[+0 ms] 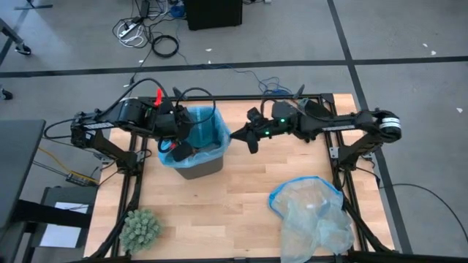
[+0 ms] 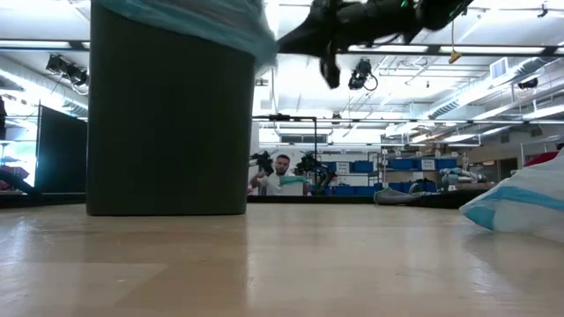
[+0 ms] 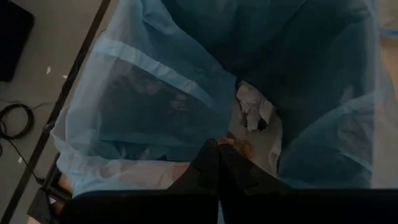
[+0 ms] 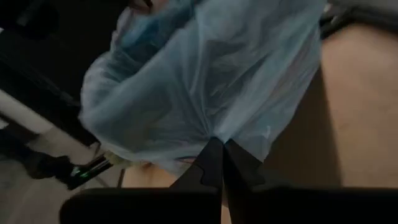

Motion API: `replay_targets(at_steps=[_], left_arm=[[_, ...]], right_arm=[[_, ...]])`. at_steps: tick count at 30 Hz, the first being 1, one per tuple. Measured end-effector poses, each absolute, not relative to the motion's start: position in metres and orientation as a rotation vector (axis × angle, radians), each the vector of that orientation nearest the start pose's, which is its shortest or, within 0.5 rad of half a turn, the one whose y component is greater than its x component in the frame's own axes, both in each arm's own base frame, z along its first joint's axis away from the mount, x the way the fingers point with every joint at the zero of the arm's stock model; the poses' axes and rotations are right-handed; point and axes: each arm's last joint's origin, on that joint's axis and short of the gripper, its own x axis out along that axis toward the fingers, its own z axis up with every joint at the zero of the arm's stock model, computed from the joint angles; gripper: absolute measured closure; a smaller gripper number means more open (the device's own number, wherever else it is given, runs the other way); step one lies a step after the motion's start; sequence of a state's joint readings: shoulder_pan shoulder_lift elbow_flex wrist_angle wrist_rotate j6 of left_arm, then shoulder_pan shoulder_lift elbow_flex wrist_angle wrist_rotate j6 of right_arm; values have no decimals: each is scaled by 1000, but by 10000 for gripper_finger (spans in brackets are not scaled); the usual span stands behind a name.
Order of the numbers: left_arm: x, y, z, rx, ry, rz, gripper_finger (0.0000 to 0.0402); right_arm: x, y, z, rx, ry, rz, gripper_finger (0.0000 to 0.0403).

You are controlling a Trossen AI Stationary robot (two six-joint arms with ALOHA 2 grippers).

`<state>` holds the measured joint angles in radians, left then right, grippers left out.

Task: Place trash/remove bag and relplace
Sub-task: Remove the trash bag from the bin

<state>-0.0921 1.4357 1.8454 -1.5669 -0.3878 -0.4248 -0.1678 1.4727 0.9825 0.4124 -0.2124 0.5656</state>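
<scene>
I held my left jaws (image 3: 219, 163) shut just over the bin (image 1: 199, 162) with the blue bag (image 1: 212, 126) in it, and my right jaws (image 4: 222, 163) maybe pinched its rim to lift it.

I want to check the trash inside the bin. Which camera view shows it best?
The left wrist view: it looks down into the blue bag at white crumpled trash. The high view shows only the bin's mouth, the low view its wall, the right wrist view the bag's outside.
</scene>
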Motion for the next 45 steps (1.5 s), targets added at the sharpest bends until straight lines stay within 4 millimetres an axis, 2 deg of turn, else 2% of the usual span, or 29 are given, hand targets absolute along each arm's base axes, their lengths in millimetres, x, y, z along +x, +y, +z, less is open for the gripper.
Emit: replay_targets(at_steps=[5,9,14,19,23,28,39,45], left_arm=[[224,-10,432,-105,1031,490,402],[233,-11,436,-120,942,467,402],[245,-12,445,-100,800,403,402],[246,-12,452,-59,768,372,402],[239,-11,463,-60,753,367,402],[228,-10,493,-66,624,345,402],[178,-6,560,-15,347,298,402],[164,-4,577,19,198,293,401]], right_arm=[[304,-37,328,469,25,-13,403],[289,-30,354,396,-47,-25,403],[289,-26,389,290,-72,-17,403],[302,-26,408,253,12,-30,403],[311,-30,403,292,88,-76,403],[319,-34,394,366,123,-104,402],[328,-39,383,409,144,-168,402],[327,-36,379,404,190,-216,402]])
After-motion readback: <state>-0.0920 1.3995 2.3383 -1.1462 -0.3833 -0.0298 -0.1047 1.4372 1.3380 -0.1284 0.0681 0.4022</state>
